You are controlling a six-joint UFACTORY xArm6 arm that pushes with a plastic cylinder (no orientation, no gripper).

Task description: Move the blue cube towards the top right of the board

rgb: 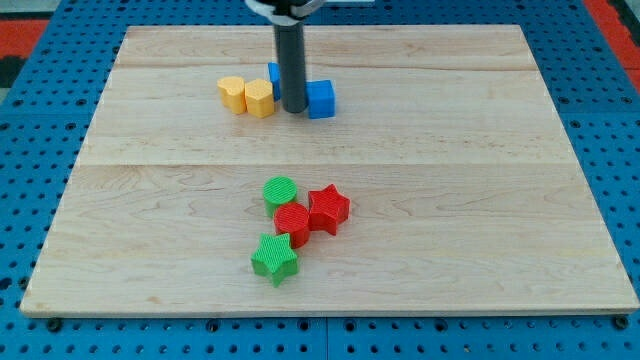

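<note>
- Nearest the view's bottom we see a green star [274, 259], touching a red block [292, 222] of unclear shape; a red star [328, 209] and a green cylinder [280, 191] complete this cluster, which lies well apart from the work and plays no part in it.
- Toward the view's top, two yellow blocks [232, 93] [259, 99] — a heart and, nearer the rod, a hexagon — sit side by side, just left of our rod.
- My tip [294, 109] rests on the wooden board [480, 180], with no jaws to open or close: it only pushes.
- The blue cube [321, 99] stands just right of the tip, apparently touching it — a placement that, we judge, suits a shove rightward.
- A second blue block [273, 72] peeks from behind the rod; its shape is hidden.
- We judge the task barely begun: the cube sits at top centre, with the top right corner still far off.
</note>
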